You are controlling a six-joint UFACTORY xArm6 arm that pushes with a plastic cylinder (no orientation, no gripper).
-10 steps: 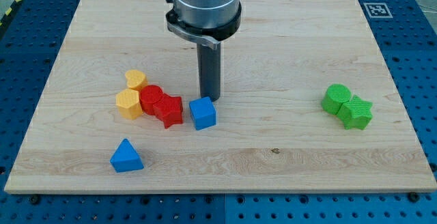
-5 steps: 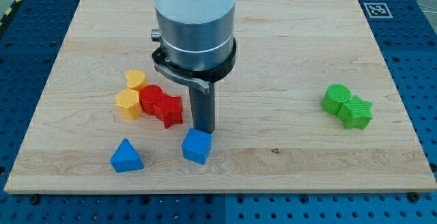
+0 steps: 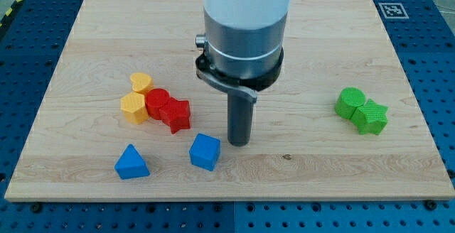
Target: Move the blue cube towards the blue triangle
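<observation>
The blue cube (image 3: 205,151) lies near the view's bottom, left of centre, on the wooden board (image 3: 320,155). The blue triangle (image 3: 131,163) lies to its left, about a cube's width of bare board between them. My tip (image 3: 239,143) stands just right of the blue cube and slightly above it in the view, with a small gap between them. The rod hangs from the large grey and white arm body.
A cluster sits above the blue triangle: a yellow heart (image 3: 141,83), a yellow hexagon (image 3: 133,109), a red cylinder (image 3: 157,102) and a red star (image 3: 175,114). A green cylinder (image 3: 350,101) and a green star (image 3: 371,116) lie at the view's right.
The blue cube was pushed down and slightly left, closer to the blue triangle. My tip then moved off to the cube's right.
</observation>
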